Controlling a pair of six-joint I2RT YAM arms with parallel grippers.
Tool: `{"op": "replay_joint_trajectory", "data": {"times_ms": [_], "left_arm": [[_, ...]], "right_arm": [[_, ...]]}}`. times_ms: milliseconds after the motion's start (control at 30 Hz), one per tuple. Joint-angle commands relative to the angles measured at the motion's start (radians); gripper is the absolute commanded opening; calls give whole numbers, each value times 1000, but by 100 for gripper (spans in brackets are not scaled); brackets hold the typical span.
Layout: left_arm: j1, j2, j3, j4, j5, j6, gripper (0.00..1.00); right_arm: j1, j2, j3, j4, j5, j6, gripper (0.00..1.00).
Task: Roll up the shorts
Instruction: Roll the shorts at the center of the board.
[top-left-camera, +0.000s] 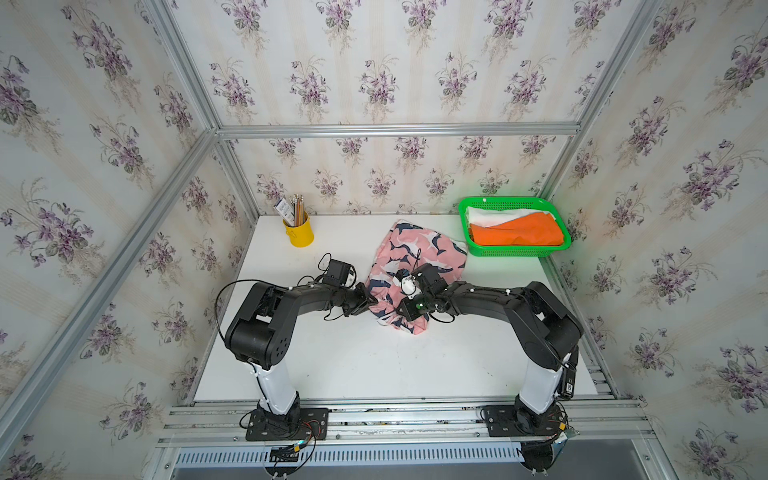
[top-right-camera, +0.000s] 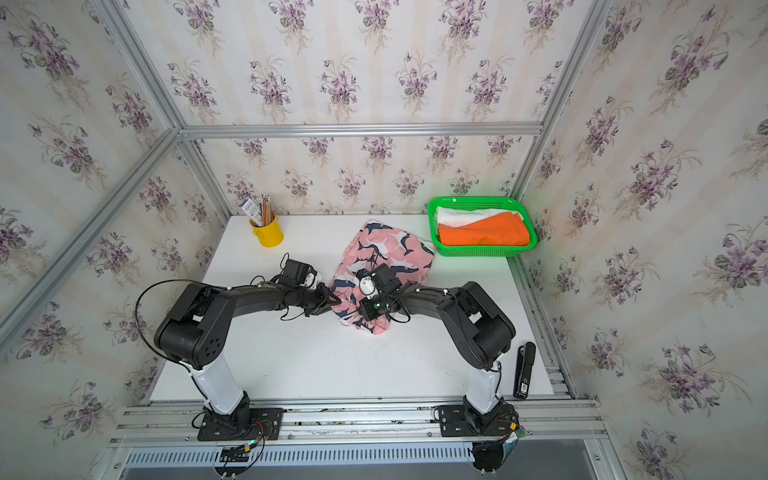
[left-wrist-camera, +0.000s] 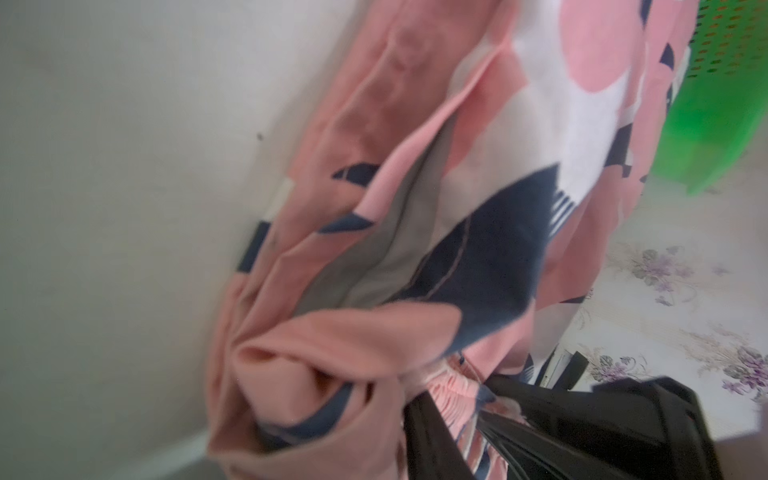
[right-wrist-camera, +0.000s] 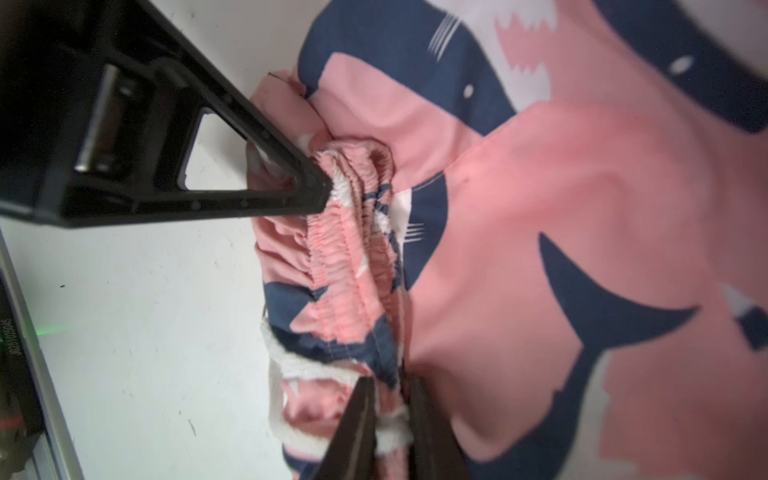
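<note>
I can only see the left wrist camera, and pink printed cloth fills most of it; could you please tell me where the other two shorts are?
Observer: Both lie in the green basket at the far right corner of the table, the orange shorts on top of the white shorts.
Operator: Thank you. Where is the right gripper, please?
Observer: The right gripper straddles a white-edged fold of the pink shorts, next to the gathered waistband; whether it is pinching, I cannot tell.
Operator: Is anything standing at the table's far left?
Observer: Yes, a yellow cup holding pencils.
</note>
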Motion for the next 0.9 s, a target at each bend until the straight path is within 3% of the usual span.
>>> {"op": "replay_joint_trajectory", "data": {"times_ms": [0,100,333,633,700,733,867], "left_arm": [[2,-35,35,-194,-97,66,24],[3,-62,62,-277,-93,91,25],[7,-65,102,-384,-34,125,27],[17,-54,117,-439,23,157,29],[23,-47,117,-442,34,159,29],[27,-44,116,-441,44,159,30],[35,-43,118,-454,64,172,35]], "right_arm": [[61,-84,-20,-52,238,-85,39],[176,-154,-37,-42,428,-180,53],[390,-108,-34,39,649,-314,70],[453,113,-24,107,833,-428,76],[453,128,-33,120,852,-436,71],[452,131,-38,126,868,-433,64],[455,113,-26,82,855,-405,14]]}}
